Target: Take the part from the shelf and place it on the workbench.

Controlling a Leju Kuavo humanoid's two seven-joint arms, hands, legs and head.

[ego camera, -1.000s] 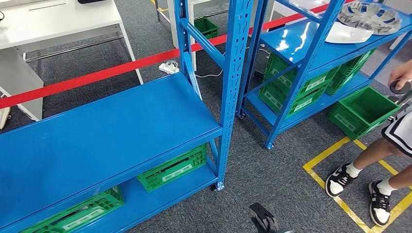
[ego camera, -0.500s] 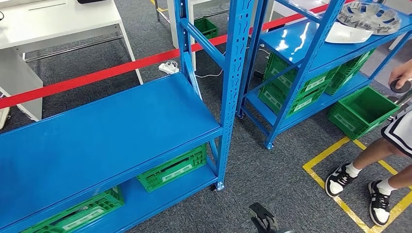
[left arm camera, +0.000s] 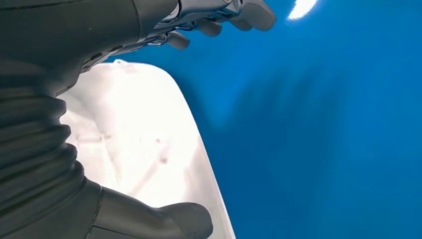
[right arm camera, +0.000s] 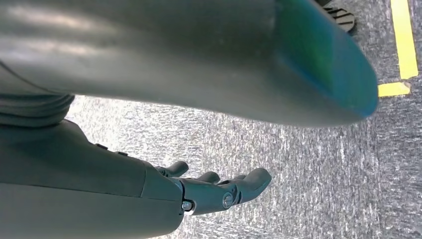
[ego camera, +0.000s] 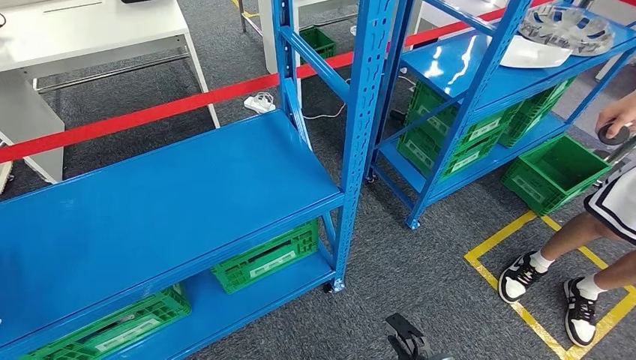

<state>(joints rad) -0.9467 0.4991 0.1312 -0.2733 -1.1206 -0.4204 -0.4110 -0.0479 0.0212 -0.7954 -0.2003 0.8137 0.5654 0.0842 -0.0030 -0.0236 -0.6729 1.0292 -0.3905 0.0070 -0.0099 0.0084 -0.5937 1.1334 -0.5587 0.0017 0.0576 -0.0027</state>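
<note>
While the left hand reaches over the blue shelf, its dark fingers stretch out nearly straight and close together, and the thick thumb stands well apart from them on the opposite side. Between the fingers and the thumb lies the white part, a smooth glossy piece with a curved edge, resting on or just over the shelf board; the palm is above it, but it cannot be told whether the fingers actually press on it or only bracket it. Beyond the fingertips there is bare blue board with a bright glint of light. The right hand hangs at the robot's side with its fingers slightly apart, gently curled and holding nothing, and the grey carpet floor lies well beyond them, crossed by a yellow floor line. From the head view, the white tabletop stands past the shelf and behind a red barrier tape. Green crates sit on the shelf's lowest level. On a second blue rack to the right rest a white curved panel and a silver spoked disc, touching each other. A person in black-and-white shoes stands at the right edge.
</note>
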